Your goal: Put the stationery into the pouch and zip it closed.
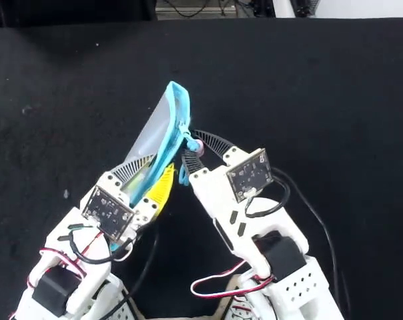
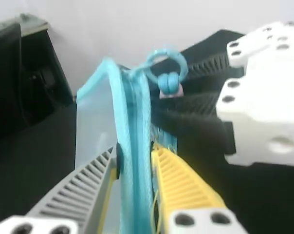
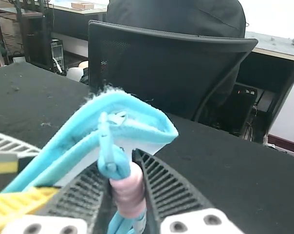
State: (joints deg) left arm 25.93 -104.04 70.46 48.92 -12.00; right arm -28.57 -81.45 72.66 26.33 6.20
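With the left pincer (image 2: 132, 152) clamps the pouch (image 1: 158, 123) by its edge to keep it upright and steady, with the right pincer (image 3: 120, 163) pinches the zipper pull (image 3: 110, 156), seemingly for closing.

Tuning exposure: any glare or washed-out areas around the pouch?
High view: pouch contrasts with the dark table, no glare. Left wrist view: the right arm and the wall behind the zip pull look washed out. Right wrist view: pouch evenly lit.

No readable text, label, number or sign appears on the pouch (image 1: 163, 133), the arms or the desk (image 1: 321, 87).
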